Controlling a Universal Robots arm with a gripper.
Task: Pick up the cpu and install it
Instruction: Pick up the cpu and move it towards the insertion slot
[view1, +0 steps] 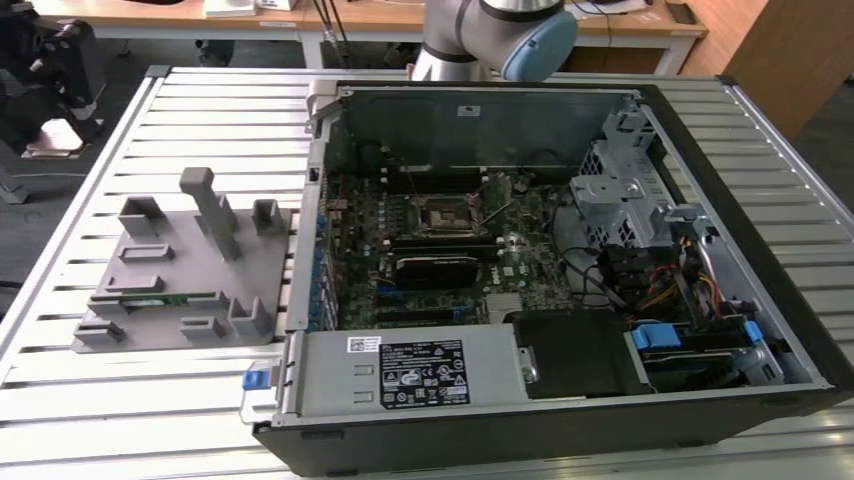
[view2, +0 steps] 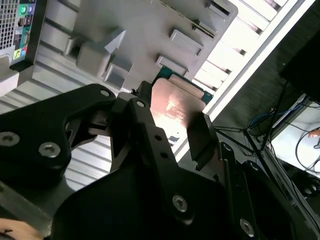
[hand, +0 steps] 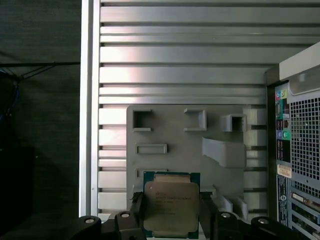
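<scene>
In both wrist views my gripper (hand: 171, 215) (view2: 172, 125) is shut on the cpu (hand: 171, 202), a flat square chip with a silvery top plate and a green rim. One black finger (hand: 137, 212) presses on each of two opposite sides. In the second wrist view the cpu (view2: 175, 102) glints pinkish between the fingers (view2: 200, 137). It hangs high above the grey parts fixture (hand: 170, 132) on the slatted table. The empty black motherboard socket (view1: 441, 217) with its metal frame lies inside the open computer case (view1: 747, 300).
The grey fixture (view1: 174, 290) has upright posts and holds a thin green memory stick (view1: 147, 297). My arm's elbow (view1: 501, 35) stands behind the case. The case's rear panel (hand: 300, 150) is next to the fixture. The table edge (hand: 87, 125) drops off beside it.
</scene>
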